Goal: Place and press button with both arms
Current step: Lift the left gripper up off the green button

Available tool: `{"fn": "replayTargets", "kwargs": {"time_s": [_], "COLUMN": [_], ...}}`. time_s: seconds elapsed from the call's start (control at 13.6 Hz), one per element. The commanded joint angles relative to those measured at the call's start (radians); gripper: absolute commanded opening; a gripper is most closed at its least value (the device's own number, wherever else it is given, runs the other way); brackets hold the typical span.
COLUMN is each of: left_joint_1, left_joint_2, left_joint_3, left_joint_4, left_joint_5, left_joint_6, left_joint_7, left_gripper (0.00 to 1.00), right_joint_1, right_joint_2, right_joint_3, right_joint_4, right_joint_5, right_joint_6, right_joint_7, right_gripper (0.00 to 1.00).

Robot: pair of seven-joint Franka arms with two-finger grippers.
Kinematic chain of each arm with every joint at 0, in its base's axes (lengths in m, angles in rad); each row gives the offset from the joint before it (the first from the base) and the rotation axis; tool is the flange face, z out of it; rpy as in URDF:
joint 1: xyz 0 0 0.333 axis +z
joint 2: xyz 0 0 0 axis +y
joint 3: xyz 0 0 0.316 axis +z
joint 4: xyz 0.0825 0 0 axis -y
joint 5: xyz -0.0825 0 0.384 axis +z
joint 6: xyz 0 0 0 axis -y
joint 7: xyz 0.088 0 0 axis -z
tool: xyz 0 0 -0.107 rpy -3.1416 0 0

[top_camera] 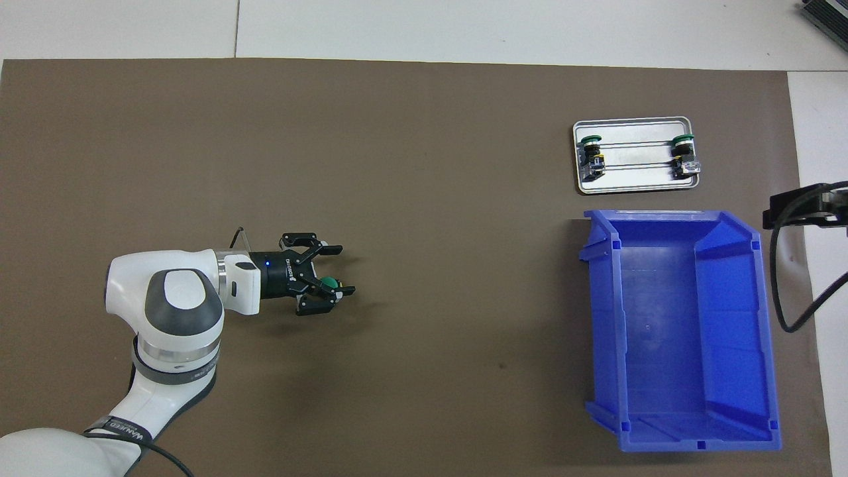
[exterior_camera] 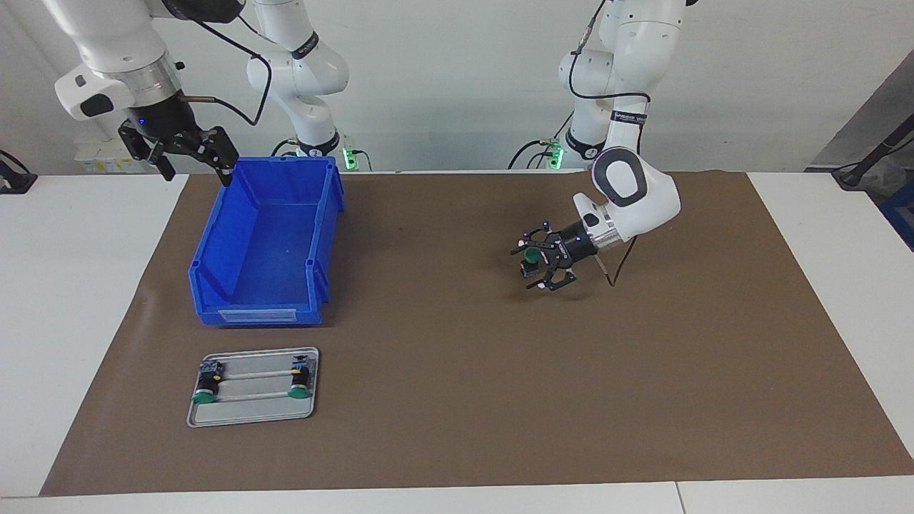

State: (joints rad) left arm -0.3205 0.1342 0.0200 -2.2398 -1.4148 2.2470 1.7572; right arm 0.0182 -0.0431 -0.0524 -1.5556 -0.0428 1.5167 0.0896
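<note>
1. The button (exterior_camera: 530, 258), green cap up, stands on the brown mat (exterior_camera: 457, 400) toward the left arm's end of the table
2. The left gripper (exterior_camera: 530, 265) lies low around it, fingers apart on either side; whether they touch it I cannot tell
3. Two more buttons (exterior_camera: 207, 389) lie in a metal tray (exterior_camera: 253, 417)
4. A blue bin (exterior_camera: 264, 246) sits nearer the robots
5. The right gripper (exterior_camera: 187, 160) waits raised by the bin's corner, fingers spread

L gripper (exterior_camera: 534, 265) low, slanting down, jaws apart, R gripper (exterior_camera: 187, 153) raised, open, waiting
</note>
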Motion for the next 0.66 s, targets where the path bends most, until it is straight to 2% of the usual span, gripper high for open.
{"fn": "replayTargets", "kwargs": {"time_s": [0.0, 0.3, 0.59], "left_joint_1": [0.001, 0.015, 0.018], "left_joint_2": [-0.012, -0.019, -0.013], "left_joint_3": [-0.002, 0.003, 0.008], "left_joint_4": [0.063, 0.109, 0.218], "left_joint_5": [-0.010, 0.055, 0.285], "left_joint_6": [0.008, -0.001, -0.064], "left_joint_7": [-0.126, -0.247, -0.526], "left_gripper": [0.87, 0.87, 0.87], "right_joint_1": [-0.009, -0.008, -0.001], "right_joint_2": [-0.001, -0.001, -0.023], "right_joint_3": [0.002, 0.002, 0.002], "right_joint_4": [0.002, 0.000, -0.041], "right_joint_5": [-0.005, -0.005, -0.031], "right_joint_6": [-0.006, -0.007, 0.022], "right_joint_7": [-0.010, -0.004, -0.001], "right_gripper": [1.00, 1.00, 1.00]}}
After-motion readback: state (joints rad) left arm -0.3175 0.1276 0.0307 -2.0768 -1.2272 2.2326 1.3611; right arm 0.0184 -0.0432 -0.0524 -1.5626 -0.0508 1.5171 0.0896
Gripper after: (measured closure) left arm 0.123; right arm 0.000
